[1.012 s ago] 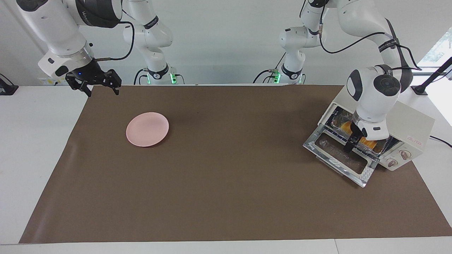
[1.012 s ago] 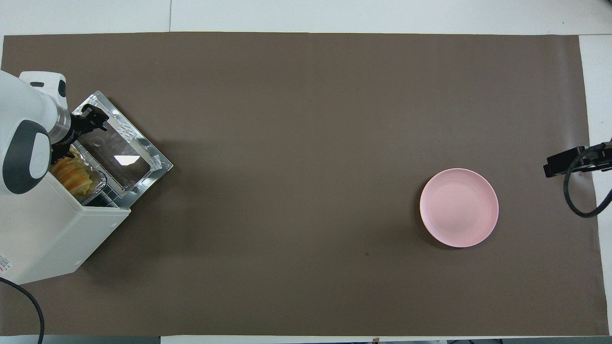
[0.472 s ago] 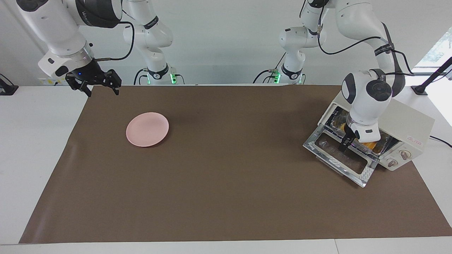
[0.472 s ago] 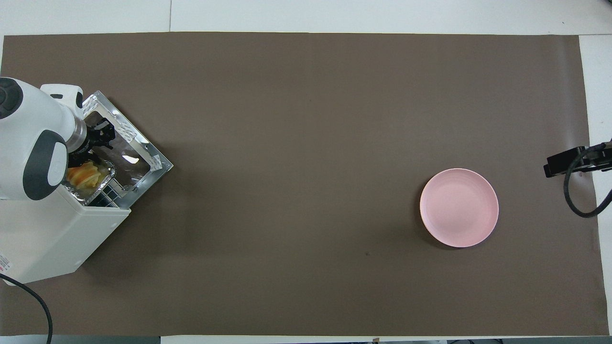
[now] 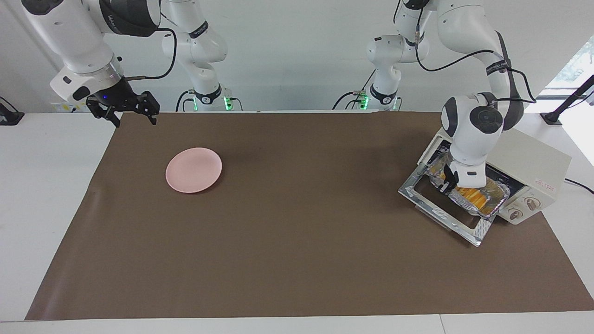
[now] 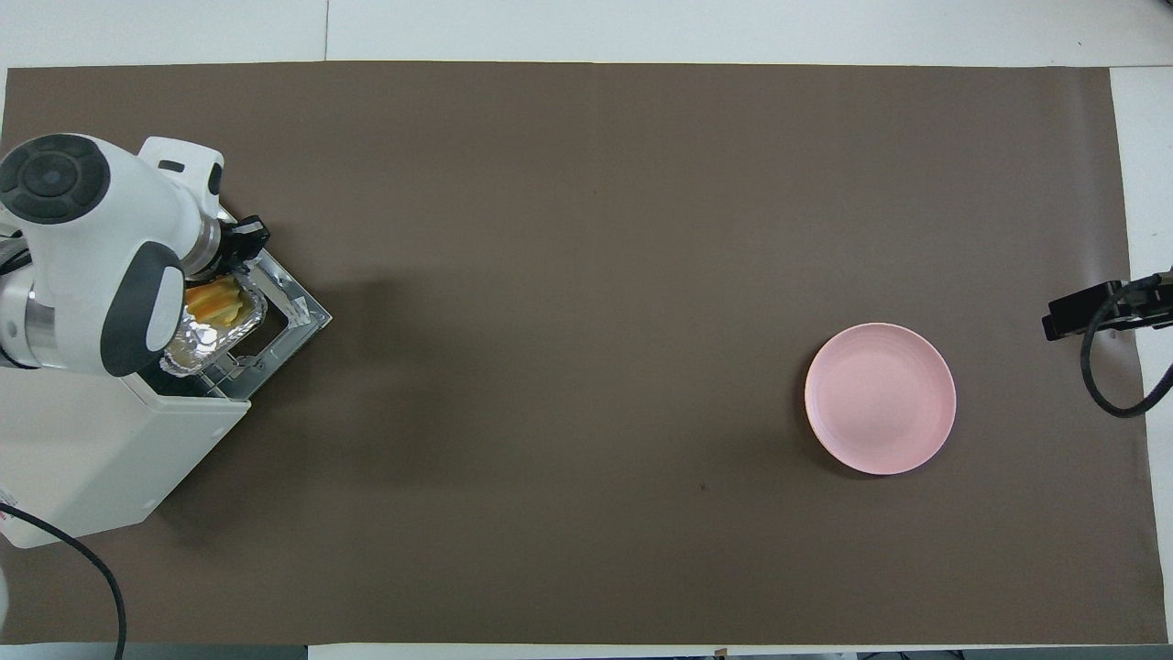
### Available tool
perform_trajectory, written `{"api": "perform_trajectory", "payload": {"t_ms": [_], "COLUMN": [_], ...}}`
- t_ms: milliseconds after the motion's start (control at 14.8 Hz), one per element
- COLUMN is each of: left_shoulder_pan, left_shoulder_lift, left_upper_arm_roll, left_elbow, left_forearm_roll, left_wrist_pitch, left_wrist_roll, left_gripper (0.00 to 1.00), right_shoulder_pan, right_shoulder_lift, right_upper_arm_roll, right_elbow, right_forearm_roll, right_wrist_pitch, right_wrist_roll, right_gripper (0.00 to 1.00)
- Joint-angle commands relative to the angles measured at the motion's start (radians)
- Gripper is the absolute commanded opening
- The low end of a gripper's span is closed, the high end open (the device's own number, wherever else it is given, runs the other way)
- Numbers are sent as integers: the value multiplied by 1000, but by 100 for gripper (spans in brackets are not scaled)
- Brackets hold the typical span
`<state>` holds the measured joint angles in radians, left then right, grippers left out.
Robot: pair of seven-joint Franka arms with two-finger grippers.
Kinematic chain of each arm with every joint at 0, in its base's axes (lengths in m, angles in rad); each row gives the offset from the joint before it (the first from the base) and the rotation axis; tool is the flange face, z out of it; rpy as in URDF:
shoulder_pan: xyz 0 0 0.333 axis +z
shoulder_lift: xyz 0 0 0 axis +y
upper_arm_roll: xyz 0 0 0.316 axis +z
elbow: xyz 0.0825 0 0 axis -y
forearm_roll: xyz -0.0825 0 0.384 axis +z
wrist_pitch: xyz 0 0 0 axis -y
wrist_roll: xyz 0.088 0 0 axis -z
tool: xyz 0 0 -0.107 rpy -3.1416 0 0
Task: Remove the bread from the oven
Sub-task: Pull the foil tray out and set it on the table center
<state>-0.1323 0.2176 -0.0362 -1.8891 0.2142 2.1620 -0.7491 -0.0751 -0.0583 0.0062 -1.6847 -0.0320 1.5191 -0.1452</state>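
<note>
The cream-white oven [image 5: 529, 162] stands at the left arm's end of the table, its glass door [image 5: 431, 213] dropped open. A silver foil tray [image 5: 499, 191] holding the yellow-orange bread [image 5: 473, 195] lies partly out of the oven, over the open door. My left gripper [image 5: 446, 184] is shut on the tray's rim at the end nearer the door's edge. In the overhead view the left arm covers most of the tray [image 6: 197, 344]; part of the bread [image 6: 215, 301] shows beside the gripper [image 6: 240, 240]. My right gripper [image 5: 132, 113] waits, open, over the mat's edge at the right arm's end.
A round pink plate [image 5: 193, 170] lies on the brown mat [image 5: 297, 260] toward the right arm's end; it also shows in the overhead view [image 6: 880, 398]. The oven's power cord [image 6: 82, 568] runs off near the table's edge.
My left gripper has drawn back from the oven's mouth, and the foil tray with the bread has slid out with it onto the open door. The right arm has not moved.
</note>
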Motion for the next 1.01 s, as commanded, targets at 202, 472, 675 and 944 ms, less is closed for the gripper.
{"api": "perform_trajectory", "payload": {"t_ms": [202,472,675,944], "left_shoulder_pan": [-304,-476,-535,-550], "left_shoulder_lift": [97,161,258,267], "left_upper_arm_roll": [-4,-2,-2,-2], "left_elbow": [222,241,315,275], "left_forearm_roll": [-13,-90,-91,-93], "left_wrist_pitch": [-102,-90,-87,-45], "left_wrist_roll": [89,123,120,122], "left_gripper": [0,0,0,0], "right_shoulder_pan": [-15,-15,-15,-17], "right_shoulder_lift": [-18,-18,-18,-18], "right_upper_arm_roll": [12,12,12,12], "right_elbow": [-17,-17,-17,-17], "right_forearm_roll": [6,4,6,6], "right_wrist_pitch": [-7,-7,-7,-7], "right_wrist_roll": [-11,-11,-11,-11], "right_gripper": [100,100,100,100]}}
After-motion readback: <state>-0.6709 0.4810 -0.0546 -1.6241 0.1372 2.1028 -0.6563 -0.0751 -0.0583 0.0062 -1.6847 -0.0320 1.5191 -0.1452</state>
